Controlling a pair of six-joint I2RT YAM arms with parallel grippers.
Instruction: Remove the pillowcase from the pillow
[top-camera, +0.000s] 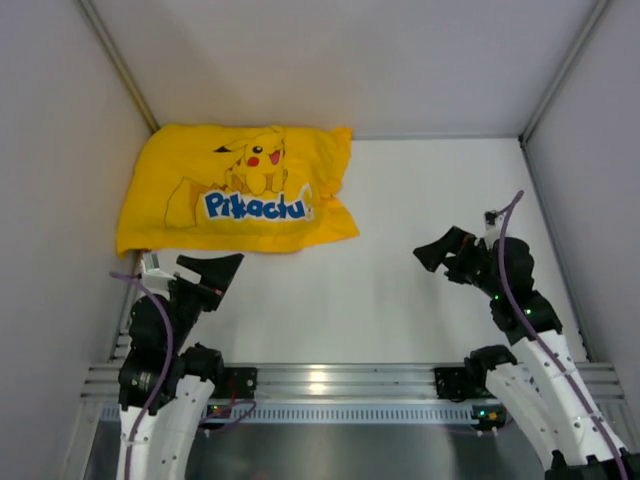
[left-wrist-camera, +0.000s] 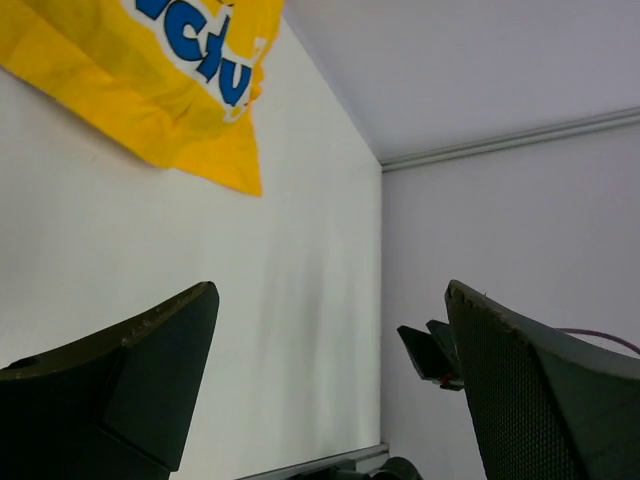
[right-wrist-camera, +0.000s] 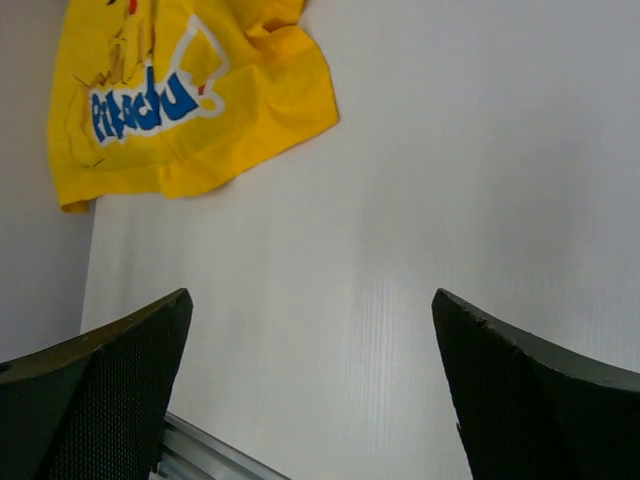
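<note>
The bright yellow pillowcase (top-camera: 240, 190) with the Pikachu drawing and blue lettering lies rumpled at the back left of the white table, against the left wall. Its corner shows in the left wrist view (left-wrist-camera: 170, 90), and most of it in the right wrist view (right-wrist-camera: 190, 100). The pillow is hidden; only yellow cloth shows. My left gripper (top-camera: 208, 270) hovers just in front of the pillowcase's near edge, open and empty (left-wrist-camera: 330, 290). Well to the right of the cloth, my right gripper (top-camera: 445, 252) is also open with nothing between its fingers (right-wrist-camera: 311, 293).
White walls (top-camera: 60, 150) close the table in on the left, back and right. An aluminium rail (top-camera: 320, 380) runs along the near edge between the arm bases. The right gripper (left-wrist-camera: 430, 355) shows beyond the left fingers.
</note>
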